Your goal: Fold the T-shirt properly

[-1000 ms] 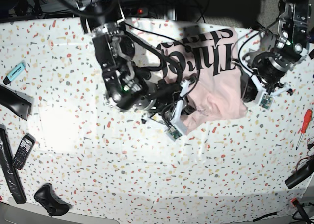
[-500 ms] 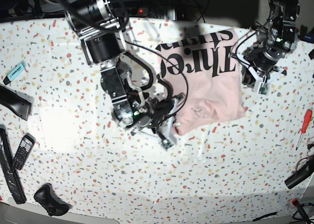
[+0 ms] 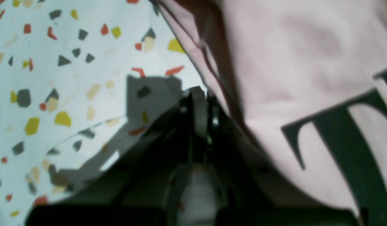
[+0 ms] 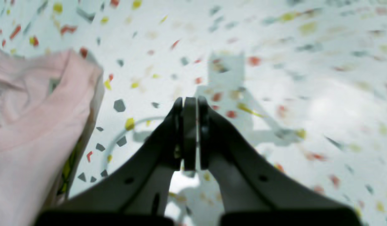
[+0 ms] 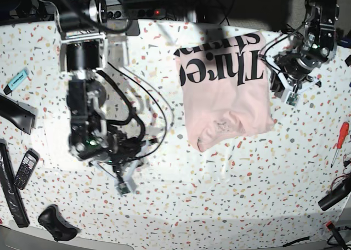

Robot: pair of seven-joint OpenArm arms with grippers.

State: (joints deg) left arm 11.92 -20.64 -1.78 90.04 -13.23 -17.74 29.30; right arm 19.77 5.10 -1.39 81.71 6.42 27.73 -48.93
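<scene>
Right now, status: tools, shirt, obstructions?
Left tool shut, empty, at T-shirt edge. Right tool shut, empty, over bare table. Nothing blocking the shirt.

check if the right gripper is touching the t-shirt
Apart. The base view shows the right gripper well clear of the T-shirt, with bare table between them.

One T-shirt (image 5: pixel 225 94), two tools, one phone (image 5: pixel 25 169), one screwdriver (image 5: pixel 339 142).

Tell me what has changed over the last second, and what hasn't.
The right gripper has left the T-shirt at its near-left corner and swung far out over the bare table, jaws shut and empty. The left gripper pulled back slightly, staying by the shirt's edge. The shirt lies as it did, lettering up.
</scene>
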